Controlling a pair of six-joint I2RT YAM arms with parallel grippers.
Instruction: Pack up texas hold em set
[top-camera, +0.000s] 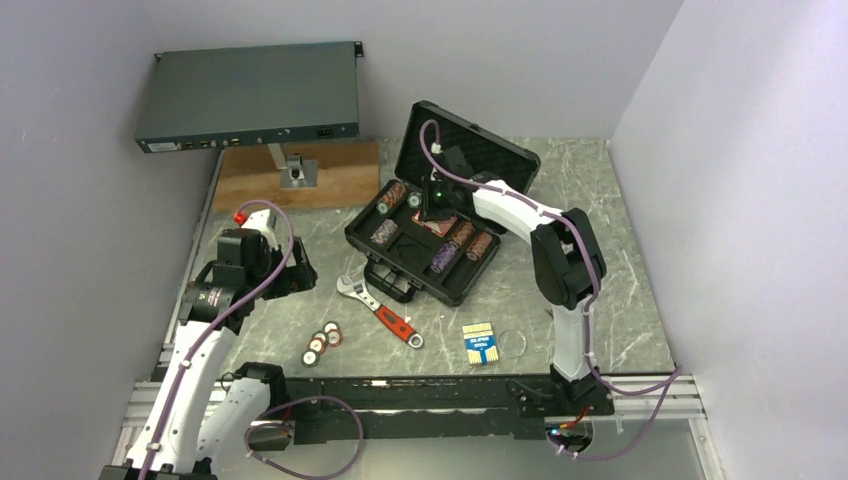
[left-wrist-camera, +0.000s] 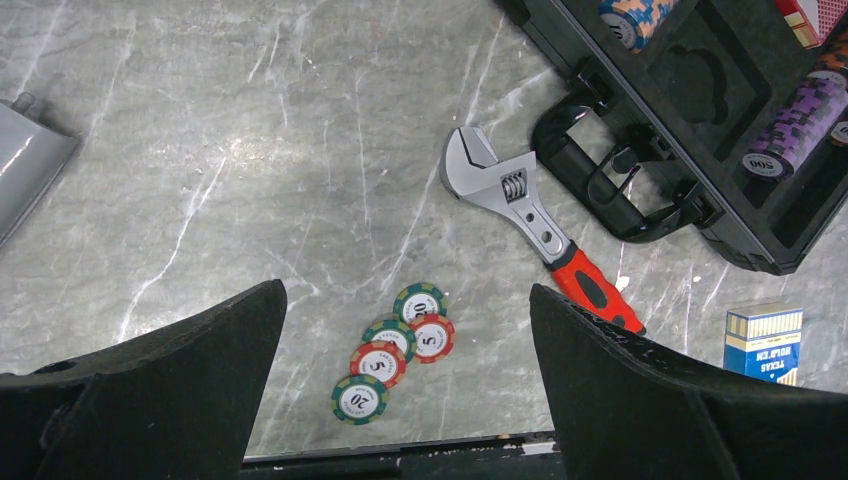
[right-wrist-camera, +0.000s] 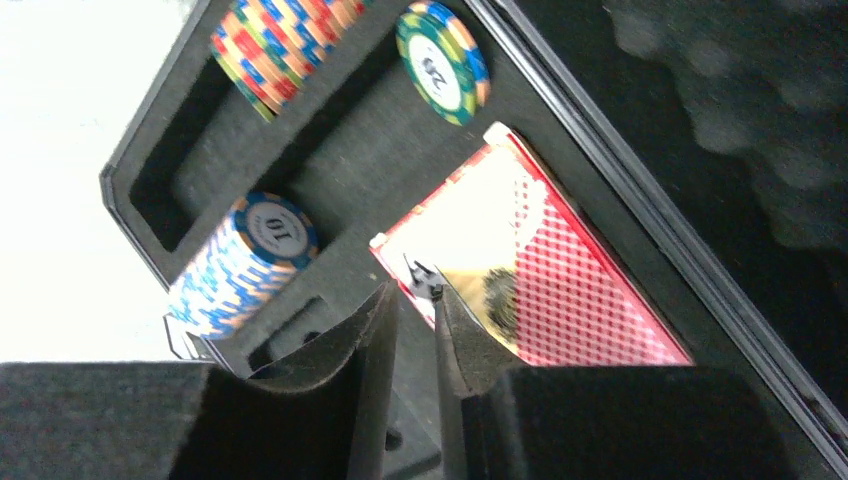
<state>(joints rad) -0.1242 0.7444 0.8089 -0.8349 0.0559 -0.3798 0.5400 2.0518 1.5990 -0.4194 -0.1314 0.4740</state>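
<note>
grey marble table, lilac walls round it, open black case sitting mid-back. right claw is down inside it, clenched, tips right at the near corner of the red deck in the foam; can't tell if it's actually pinching the deck. left claw hangs wide open just behind and left of five loose chips, their little row showing diagonally between its fingers, so i'd say the left arm's way nearer those. blue deck lies right of them past the wrench, closer to the right arm's base.
</note>
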